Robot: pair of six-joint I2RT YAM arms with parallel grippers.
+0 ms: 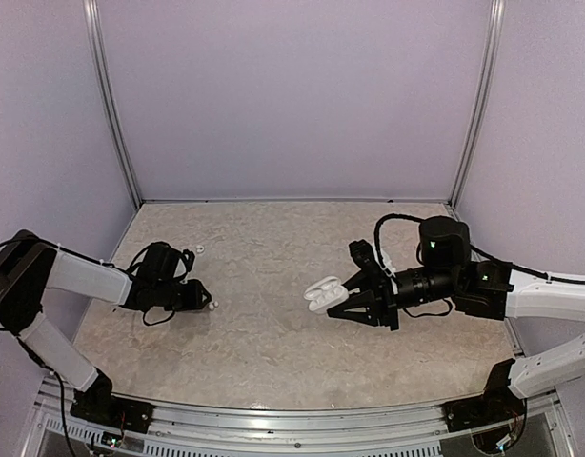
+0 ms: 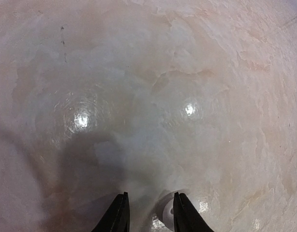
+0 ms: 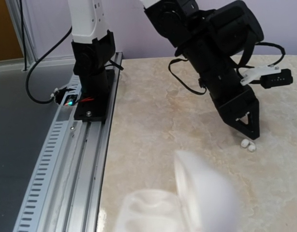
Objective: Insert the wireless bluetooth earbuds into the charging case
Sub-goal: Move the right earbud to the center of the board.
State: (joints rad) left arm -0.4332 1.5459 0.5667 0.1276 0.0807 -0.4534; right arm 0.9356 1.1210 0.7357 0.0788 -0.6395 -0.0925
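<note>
Marbled beige tabletop (image 1: 273,352), lilac walls (image 1: 292,95), charging case (image 1: 323,291) over its middle.

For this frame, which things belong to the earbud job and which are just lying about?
Job: earbuds, open charging case in right gripper, left gripper.
Not job: table, front rail, enclosure walls.

Above the beige marbled stone table top (image 1: 273,362), the open white plastic charging case (image 1: 323,293) is right of centre, between the right gripper's (image 1: 336,298) fingers, well apart from the two tiny whitish earbuds (image 3: 245,143) lying on the left, one at the left gripper's (image 2: 150,195) tip, the other farther back.
</note>
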